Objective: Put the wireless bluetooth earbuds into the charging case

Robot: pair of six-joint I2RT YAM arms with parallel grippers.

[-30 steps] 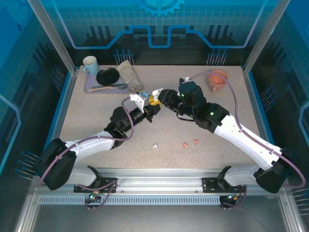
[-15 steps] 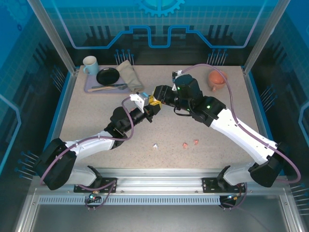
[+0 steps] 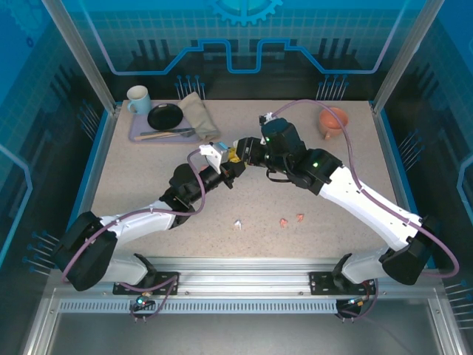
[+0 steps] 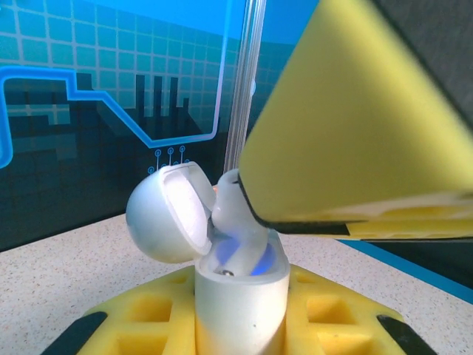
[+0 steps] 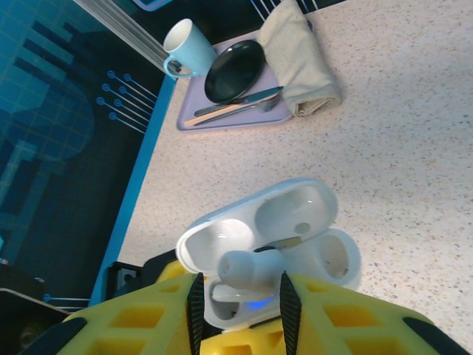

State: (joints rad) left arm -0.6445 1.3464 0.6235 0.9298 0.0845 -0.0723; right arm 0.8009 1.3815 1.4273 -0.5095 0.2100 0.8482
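Observation:
My left gripper (image 4: 240, 322) is shut on a white charging case (image 4: 240, 296), held upright with its lid (image 4: 166, 214) hinged open. My right gripper (image 5: 241, 299) is part open around a white earbud (image 5: 255, 268) directly over the open case (image 5: 325, 251). The earbud's (image 4: 235, 214) lower end dips into one well, where a blue light glows, and the other well (image 5: 336, 255) is empty. The two grippers meet above mid-table, left gripper (image 3: 229, 166) and right gripper (image 3: 239, 153). A white earbud (image 3: 238, 223) and two pink earbuds (image 3: 284, 220) (image 3: 301, 217) lie on the table near the front.
A lilac tray (image 3: 140, 134) at the back left carries a pale blue mug (image 3: 137, 97), a black plate (image 3: 164, 116), cutlery and a folded cloth (image 3: 198, 115). An orange cup (image 3: 334, 120) stands at the back right. The right gripper's yellow finger (image 4: 355, 126) looms over the case.
The right arm has turned its gripper a little over the left gripper's case. The left arm has stayed still.

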